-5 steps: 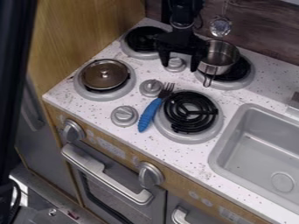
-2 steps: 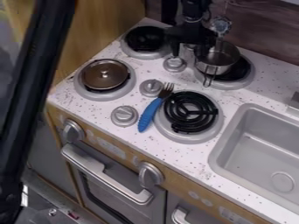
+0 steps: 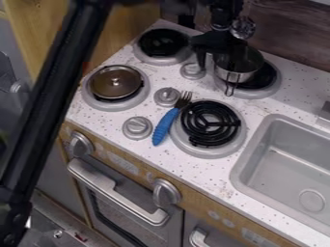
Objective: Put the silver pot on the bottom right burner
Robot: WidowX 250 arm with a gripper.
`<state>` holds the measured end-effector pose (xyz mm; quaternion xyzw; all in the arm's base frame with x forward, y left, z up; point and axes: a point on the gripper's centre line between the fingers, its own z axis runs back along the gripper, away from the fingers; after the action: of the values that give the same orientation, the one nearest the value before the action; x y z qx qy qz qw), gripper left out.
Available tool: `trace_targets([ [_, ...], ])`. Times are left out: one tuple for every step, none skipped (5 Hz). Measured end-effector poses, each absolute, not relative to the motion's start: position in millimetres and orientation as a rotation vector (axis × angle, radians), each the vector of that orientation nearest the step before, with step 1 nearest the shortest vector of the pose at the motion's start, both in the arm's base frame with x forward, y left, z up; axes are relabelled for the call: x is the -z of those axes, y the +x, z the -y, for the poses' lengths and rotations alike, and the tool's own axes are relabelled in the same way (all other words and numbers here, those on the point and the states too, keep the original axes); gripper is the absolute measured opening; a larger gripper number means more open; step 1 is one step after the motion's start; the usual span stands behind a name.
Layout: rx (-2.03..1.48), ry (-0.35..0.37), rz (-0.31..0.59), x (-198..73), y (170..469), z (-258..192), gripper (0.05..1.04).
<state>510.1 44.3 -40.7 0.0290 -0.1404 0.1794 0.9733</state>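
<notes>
Bench: speckled white stove top, all of it laid out as in the earlier frames; only the robot has moved
Arm: its long black link has swung in from the left edge, now slanting across the left side, while the wrist end has shifted right
Sink: set into the right of the stove top, no part in this job
Bottom right burner: the goal, black coil bare and ready to take the pot
Top right burner: where the pot sits for now
Claw: has slid right from beside the pot to over its left rim, fingers apart, one outside the wall and the other seemingly inside; whether they touch the metal I cannot tell
Silver pot: unmoved, handle pointing to the front; the approach looks nearly done, so closing on the rim should come next, with some risk of tipping it
Lid: on the bottom left burner, out of the way
Fork: blue handle, lying close beside the goal burner, easily knocked by a low pass
</notes>
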Motion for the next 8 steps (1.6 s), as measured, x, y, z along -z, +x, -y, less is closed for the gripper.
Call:
trace_targets([
  [-0.366, 0.052, 0.285, 45.0, 510.6, -40.5, 0.690],
  [-0.351, 0.085, 0.259, 48.2, 505.2, -41.7, 0.407],
  [-0.330, 0.109, 0.227, 47.4, 493.9, -36.8, 0.187],
  [-0.344, 0.121, 0.212, 33.8, 478.0, -31.1, 0.092],
  [-0.377, 0.145, 0.212, 9.9, 457.6, -31.1, 0.073],
  [-0.414, 0.141, 0.174, 0.4, 422.5, -28.4, 0.071],
  [-0.442, 0.104, 0.101, 18.9, 390.4, -21.2, 0.071],
  [-0.449, 0.063, 0.042, 39.6, 373.9, -21.4, 0.071],
])
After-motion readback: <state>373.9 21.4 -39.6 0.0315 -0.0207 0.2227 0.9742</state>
